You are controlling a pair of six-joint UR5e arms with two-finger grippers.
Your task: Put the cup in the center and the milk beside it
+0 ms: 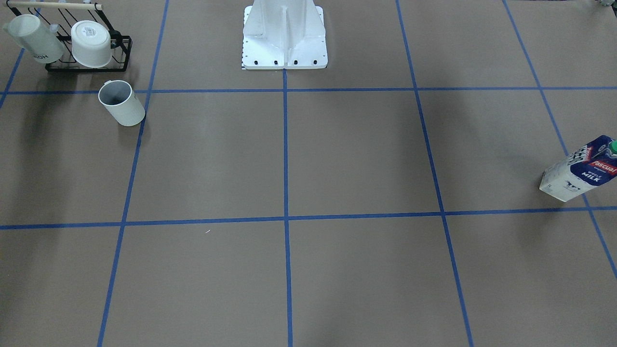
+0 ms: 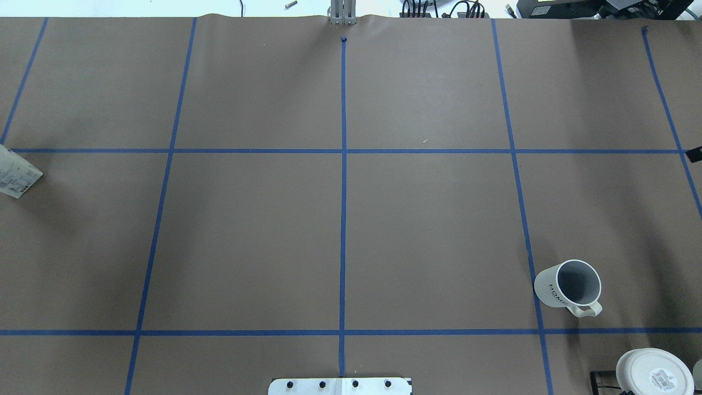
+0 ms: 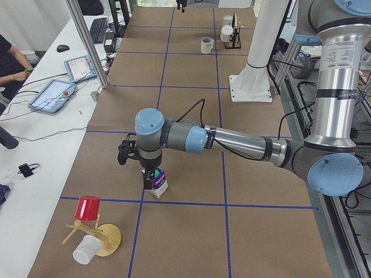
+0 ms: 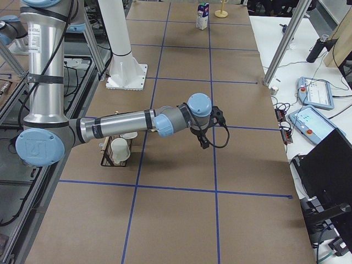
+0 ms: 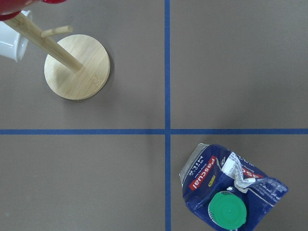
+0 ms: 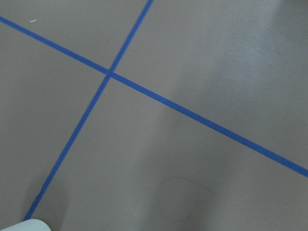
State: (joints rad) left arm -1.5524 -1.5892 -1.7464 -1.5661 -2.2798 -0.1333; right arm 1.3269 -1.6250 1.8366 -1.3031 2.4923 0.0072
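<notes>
The cup, a white mug with a dark grey inside, stands alone near the rack; in the overhead view black lettering shows on its side. The milk, a white and navy carton with a green cap, stands far from it and also shows in the left wrist view. The center is a bare tape crossing. My left gripper hangs right over the milk; I cannot tell if it is open. My right gripper hovers over bare table; it is open.
A black wire rack holds two more white mugs behind the cup. A wooden mug tree with a red cup stands near the milk. The robot's white base stands at the table's edge.
</notes>
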